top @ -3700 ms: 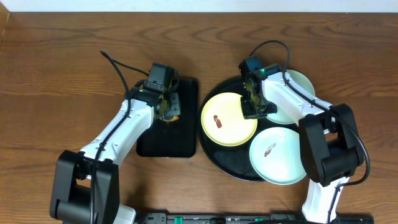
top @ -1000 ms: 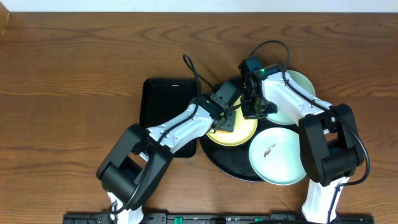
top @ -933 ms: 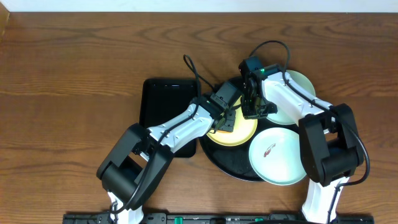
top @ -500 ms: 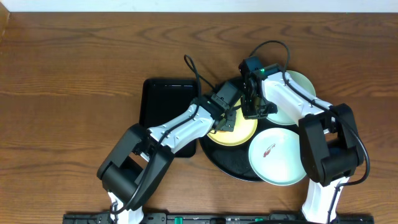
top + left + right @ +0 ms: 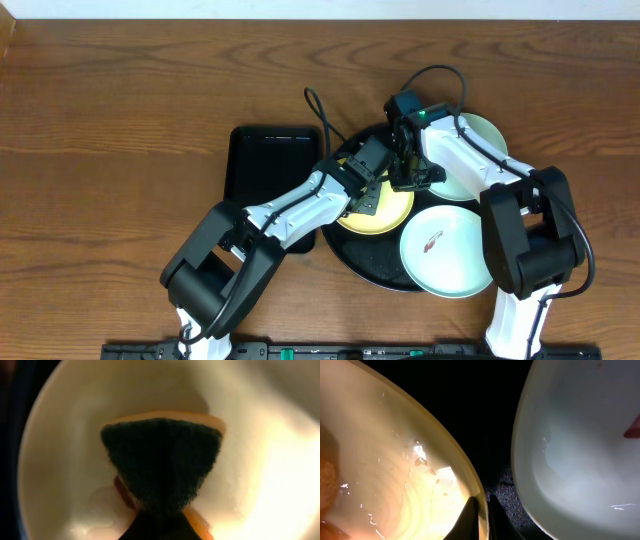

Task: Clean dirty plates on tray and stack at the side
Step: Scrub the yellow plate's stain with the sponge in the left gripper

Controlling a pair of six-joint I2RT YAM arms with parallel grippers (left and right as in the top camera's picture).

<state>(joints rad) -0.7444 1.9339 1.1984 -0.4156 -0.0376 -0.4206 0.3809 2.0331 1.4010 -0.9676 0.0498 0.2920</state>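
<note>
Wood-grain desk, white wall beyond. My left claw grips a sponge against the yellow plate beneath it; my right claw pinches that plate's rim, over the tray.

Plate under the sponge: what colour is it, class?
The plate beneath the sponge is pale yellow; the overhead view shows it best.

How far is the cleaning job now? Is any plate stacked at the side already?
Done: nothing stacked; all three plates lie on the round tray. In hand: the left gripper presses a sponge on the yellow plate, the right gripper pinches its rim. Left: both mint plates, then stacking.
</note>
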